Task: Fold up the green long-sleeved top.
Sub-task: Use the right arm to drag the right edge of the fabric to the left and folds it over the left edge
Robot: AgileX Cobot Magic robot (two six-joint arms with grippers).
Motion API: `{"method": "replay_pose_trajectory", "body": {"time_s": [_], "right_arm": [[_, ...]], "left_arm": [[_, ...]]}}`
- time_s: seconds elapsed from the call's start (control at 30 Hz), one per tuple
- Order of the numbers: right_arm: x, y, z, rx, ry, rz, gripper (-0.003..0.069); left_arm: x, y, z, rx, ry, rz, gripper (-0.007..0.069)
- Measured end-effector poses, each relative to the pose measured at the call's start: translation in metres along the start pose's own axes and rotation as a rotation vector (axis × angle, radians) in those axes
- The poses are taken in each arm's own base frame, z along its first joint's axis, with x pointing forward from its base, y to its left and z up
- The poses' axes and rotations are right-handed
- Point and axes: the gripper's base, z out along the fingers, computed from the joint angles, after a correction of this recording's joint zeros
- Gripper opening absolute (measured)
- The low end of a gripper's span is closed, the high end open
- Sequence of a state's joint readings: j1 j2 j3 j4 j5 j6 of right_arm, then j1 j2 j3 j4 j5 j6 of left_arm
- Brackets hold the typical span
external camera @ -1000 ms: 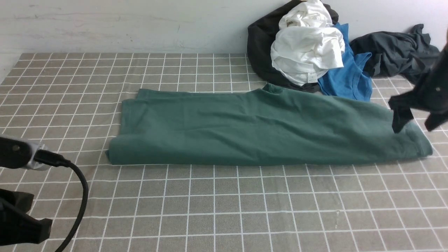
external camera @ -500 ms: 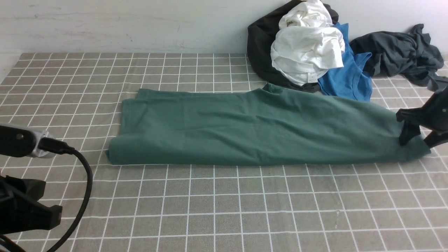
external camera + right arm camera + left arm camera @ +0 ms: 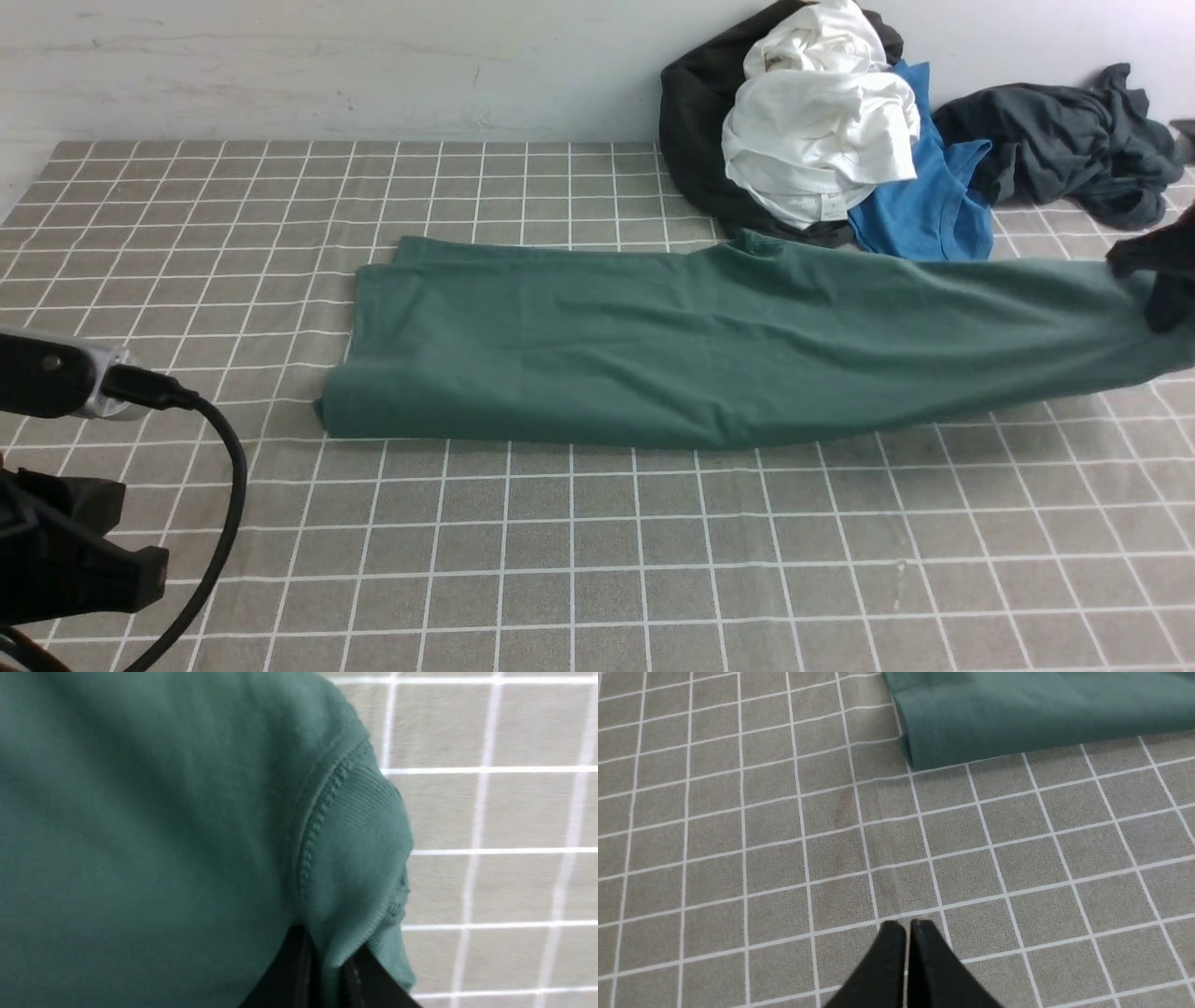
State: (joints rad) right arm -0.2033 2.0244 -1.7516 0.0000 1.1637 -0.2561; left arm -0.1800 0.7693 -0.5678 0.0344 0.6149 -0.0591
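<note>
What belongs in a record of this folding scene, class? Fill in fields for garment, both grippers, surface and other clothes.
Garment: dark green cotton long-sleeved top, folded into a long band, right end raised
Right gripper: shut on the top's ribbed edge
Left gripper: shut, empty, apart from the top
Surface: grey checked tablecloth
Other clothes: white garment, bright blue top, dark grey garment, by wall

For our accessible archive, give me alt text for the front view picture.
A folded green long-sleeved top lies stretched across a grey checked tablecloth, its right end raised by the right pincer. White, blue and dark clothes are heaped by the back wall.
</note>
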Motion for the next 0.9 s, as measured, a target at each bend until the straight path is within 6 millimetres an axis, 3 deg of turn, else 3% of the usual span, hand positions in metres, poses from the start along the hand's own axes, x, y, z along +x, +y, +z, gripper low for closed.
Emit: {"method": "replay_pose_trajectory", "body": {"time_s": [0.07, 0.1, 0.13, 0.17, 0.2, 0.27, 0.37, 0.4, 0.43, 0.47, 0.53, 0.63, 0.67, 0.7, 0.73, 0.9], "right_arm": [[0.0, -0.002, -0.032, 0.047, -0.062, -0.01, 0.0023], [0.0, -0.001, -0.034, 0.048, -0.068, -0.011, 0.0023], [0.0, 0.003, -0.056, 0.057, -0.116, -0.011, 0.0023], [-0.001, 0.006, -0.059, 0.056, -0.123, -0.011, 0.0023], [-0.006, 0.021, -0.082, 0.038, -0.184, -0.01, 0.0022], [-0.012, 0.037, -0.095, 0.011, -0.228, -0.013, 0.0022], [-0.027, 0.106, -0.124, -0.126, -0.336, -0.071, 0.0022], [-0.028, 0.116, -0.126, -0.148, -0.346, -0.078, 0.0022], [-0.031, 0.141, -0.131, -0.203, -0.378, -0.105, 0.0022], [-0.033, 0.184, -0.133, -0.298, -0.418, -0.149, 0.0022], [-0.033, 0.239, -0.125, -0.412, -0.45, -0.201, 0.0022], [-0.027, 0.313, -0.097, -0.528, -0.456, -0.259, 0.0022], [-0.023, 0.336, -0.083, -0.553, -0.452, -0.276, 0.0022], [-0.023, 0.341, -0.077, -0.555, -0.451, -0.277, 0.0022], [-0.014, 0.377, -0.051, -0.581, -0.433, -0.307, 0.0022], [-0.008, 0.418, -0.008, -0.602, -0.402, -0.322, 0.0022]], "left_arm": [[0.0, -0.001, 0.0, 0.01, 0.001, -0.014, -0.0003], [0.0, -0.001, 0.0, 0.01, 0.001, -0.014, -0.0003], [0.0, -0.001, 0.0, 0.014, 0.001, -0.02, -0.0003], [0.0, -0.001, 0.0, 0.015, 0.001, -0.022, -0.0003], [0.0, -0.002, 0.0, 0.02, 0.0, -0.028, -0.0003], [0.0, -0.002, 0.0, 0.02, -0.005, -0.028, -0.0003], [-0.001, -0.003, 0.0, 0.03, -0.014, -0.042, -0.0003], [-0.001, -0.003, 0.0, 0.03, -0.014, -0.042, -0.0003], [-0.001, -0.003, 0.0, 0.03, -0.014, -0.042, -0.0003], [-0.001, -0.003, 0.0, 0.03, -0.014, -0.042, -0.0003], [-0.001, -0.003, 0.0, 0.031, -0.014, -0.043, -0.0003], [-0.001, -0.003, 0.0, 0.031, -0.014, -0.043, -0.0003], [-0.001, -0.003, 0.0, 0.031, -0.014, -0.044, -0.0003], [-0.001, -0.003, 0.0, 0.031, -0.014, -0.044, -0.0003], [-0.001, -0.003, 0.0, 0.031, -0.014, -0.044, -0.0003], [-0.001, -0.003, 0.0, 0.031, -0.013, -0.044, -0.0003]]}}
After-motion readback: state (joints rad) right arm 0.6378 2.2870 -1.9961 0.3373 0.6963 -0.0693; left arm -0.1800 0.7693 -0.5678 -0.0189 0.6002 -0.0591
